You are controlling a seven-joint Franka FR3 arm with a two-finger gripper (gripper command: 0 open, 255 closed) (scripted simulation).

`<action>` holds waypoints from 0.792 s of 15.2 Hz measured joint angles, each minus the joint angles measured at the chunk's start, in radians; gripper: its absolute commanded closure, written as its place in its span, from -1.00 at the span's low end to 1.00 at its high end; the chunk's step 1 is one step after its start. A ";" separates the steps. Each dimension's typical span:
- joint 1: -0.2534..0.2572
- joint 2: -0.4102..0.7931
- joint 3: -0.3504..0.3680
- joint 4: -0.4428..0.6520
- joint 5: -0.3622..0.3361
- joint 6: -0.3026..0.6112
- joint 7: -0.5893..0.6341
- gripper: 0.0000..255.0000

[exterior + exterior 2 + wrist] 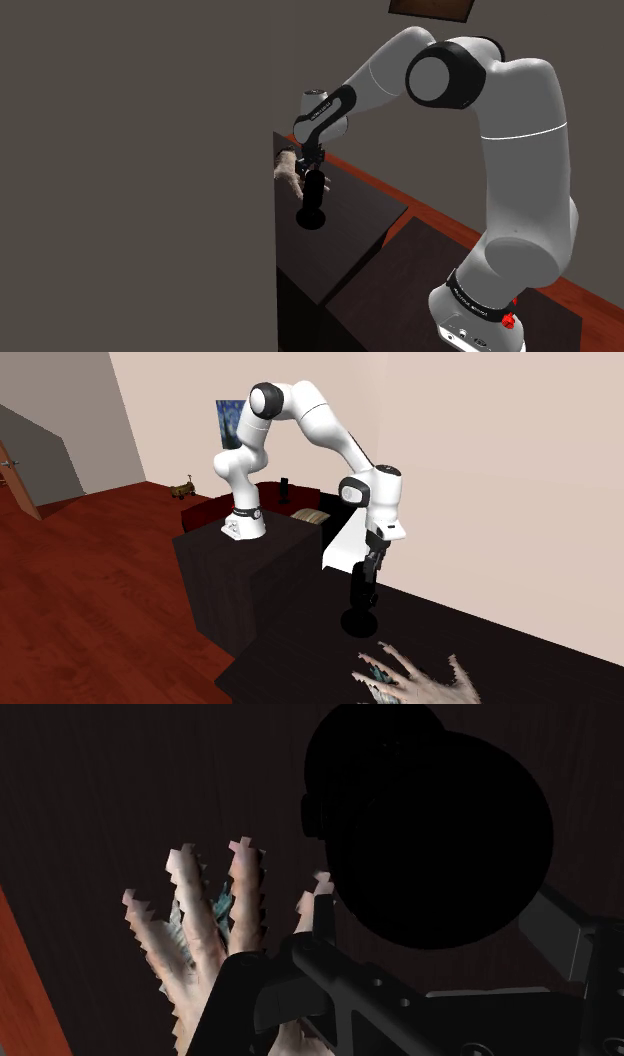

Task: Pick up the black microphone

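Observation:
The black microphone [313, 197] stands upright on its round base over the dark tabletop [350, 215]; I cannot tell whether the base touches the surface. My gripper [317, 168] comes down from above and is shut on the microphone's upper end. From the second exterior view the microphone [361, 600] hangs straight below the gripper [374, 562]. In the wrist view the microphone [430, 824] is a large black round shape between the fingers [300, 974] of the gripper [440, 919].
A pale hand-shaped object [288, 168] [410, 677] [210, 914] with jagged fingers lies on the table close beside the microphone. A grey wall cuts off the table at the shoulder view's left. My stand [250, 557] adjoins the table. Reddish wooden floor [90, 582] surrounds them.

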 measured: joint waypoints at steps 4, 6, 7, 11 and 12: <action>0.000 0.000 0.000 0.000 0.000 0.000 0.000 1.00; 0.000 -0.004 0.000 -0.002 0.000 -0.005 0.000 1.00; 0.000 -0.011 -0.001 -0.002 -0.001 -0.013 -0.001 1.00; 0.002 -0.049 -0.003 -0.004 -0.004 -0.048 0.001 1.00; 0.003 -0.056 -0.003 -0.006 -0.005 -0.054 0.003 1.00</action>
